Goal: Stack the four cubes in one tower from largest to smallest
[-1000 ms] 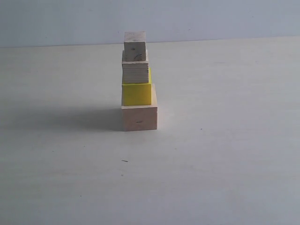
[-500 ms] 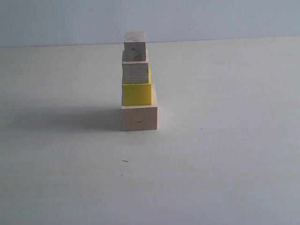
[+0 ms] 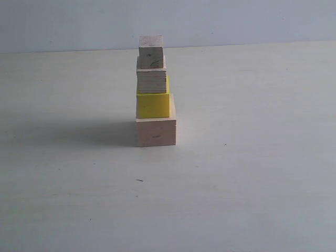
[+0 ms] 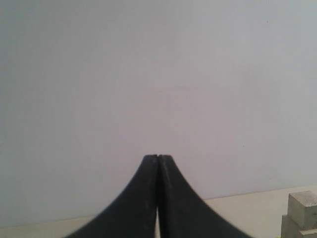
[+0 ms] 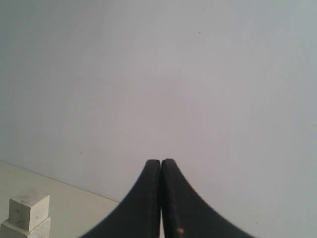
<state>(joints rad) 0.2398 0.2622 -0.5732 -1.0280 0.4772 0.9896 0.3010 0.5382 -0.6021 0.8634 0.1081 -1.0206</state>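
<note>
All four cubes stand as one tower in the exterior view. The big pale wood cube [image 3: 156, 132] is at the bottom, the yellow cube [image 3: 153, 105] on it, the small wood cube [image 3: 151, 80] above, and the smallest wood cube [image 3: 151, 51] on top. Neither arm shows in that view. My left gripper [image 4: 157, 157] is shut with nothing in it, well away from the tower, whose top cubes [image 4: 303, 208] peek in at the frame edge. My right gripper [image 5: 161, 161] is also shut and empty, with the smallest cube [image 5: 29, 210] off to its side.
The pale table [image 3: 252, 173] spreads around the tower on all sides. A plain light wall [image 3: 236, 21] stands behind its far edge. A tiny dark speck [image 3: 139, 180] lies in front of the tower.
</note>
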